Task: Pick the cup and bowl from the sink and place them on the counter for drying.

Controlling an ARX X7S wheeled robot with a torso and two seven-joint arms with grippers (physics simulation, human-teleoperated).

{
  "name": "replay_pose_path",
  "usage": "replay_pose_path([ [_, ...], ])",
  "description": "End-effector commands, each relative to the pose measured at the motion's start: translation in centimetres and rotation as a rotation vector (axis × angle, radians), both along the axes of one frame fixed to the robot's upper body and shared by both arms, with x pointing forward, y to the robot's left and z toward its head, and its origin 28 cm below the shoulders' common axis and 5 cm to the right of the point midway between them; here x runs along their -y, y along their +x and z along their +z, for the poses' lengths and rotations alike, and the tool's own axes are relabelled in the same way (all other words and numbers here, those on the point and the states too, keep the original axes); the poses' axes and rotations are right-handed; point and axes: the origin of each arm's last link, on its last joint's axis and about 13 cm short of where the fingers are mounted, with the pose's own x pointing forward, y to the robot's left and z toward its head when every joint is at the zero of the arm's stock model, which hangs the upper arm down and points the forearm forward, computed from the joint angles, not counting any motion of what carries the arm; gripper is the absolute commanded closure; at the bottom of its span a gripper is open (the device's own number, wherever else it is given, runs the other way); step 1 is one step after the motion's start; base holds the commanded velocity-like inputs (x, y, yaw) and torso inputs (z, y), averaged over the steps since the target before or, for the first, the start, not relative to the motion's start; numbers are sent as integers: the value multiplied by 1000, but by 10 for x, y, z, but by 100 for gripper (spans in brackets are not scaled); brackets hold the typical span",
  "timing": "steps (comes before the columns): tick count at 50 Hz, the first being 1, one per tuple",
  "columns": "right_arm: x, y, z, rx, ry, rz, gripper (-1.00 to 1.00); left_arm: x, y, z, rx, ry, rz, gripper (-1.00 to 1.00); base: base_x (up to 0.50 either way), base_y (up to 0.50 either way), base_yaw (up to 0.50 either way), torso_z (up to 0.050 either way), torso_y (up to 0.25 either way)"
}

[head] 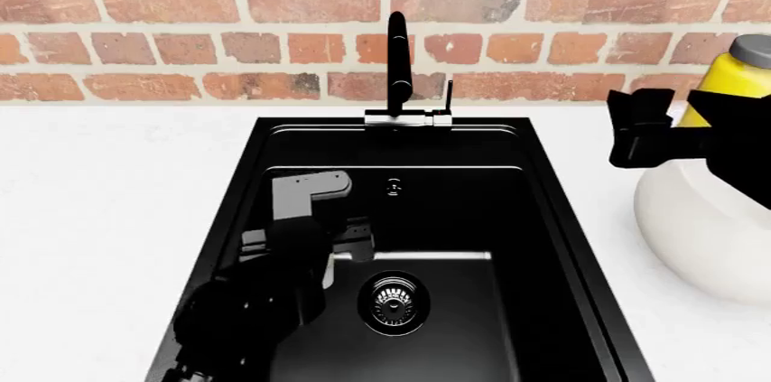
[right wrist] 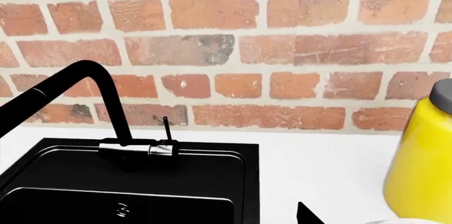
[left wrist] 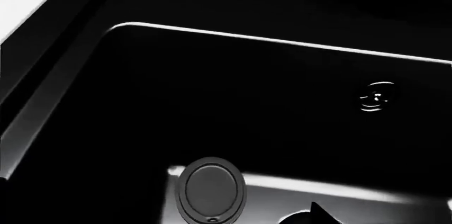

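Head view: left hand point(head: 316, 191) inside sink point(head: 554, 219), opening unclear; right hand hidden.

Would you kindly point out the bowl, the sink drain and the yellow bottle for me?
bowl point(head: 705, 237): head view, on its glossy white outer wall.
sink drain point(head: 395, 296): head view, on the round steel strainer.
yellow bottle point(right wrist: 422, 166): right wrist view, on its yellow body below the grey cap.

White bowl point(head: 705, 233) sits on counter point(head: 108, 219).
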Motion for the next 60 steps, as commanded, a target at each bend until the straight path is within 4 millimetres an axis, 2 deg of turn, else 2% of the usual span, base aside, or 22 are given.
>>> replay_pose_path([
  [1, 0, 0, -5, -10, 4, 4, -100, -3, 14, -18, -12, 46, 2, -100, 0, 0, 0, 0, 0],
  [23, 0, -1, -14, -30, 11, 2, -100, -2, 32, -49, -81, 73, -13, -100, 0, 0, 0, 0, 0],
  [30, 1, -2, -15, -32, 10, -1, -100, -8, 36, -55, -81, 115, -5, -100, 0, 0, 0, 0, 0],
  [60, 1, 1, -25, -59, 11, 3, -100, -18, 31, -70, -123, 159, 38, -100, 0, 0, 0, 0, 0],
])
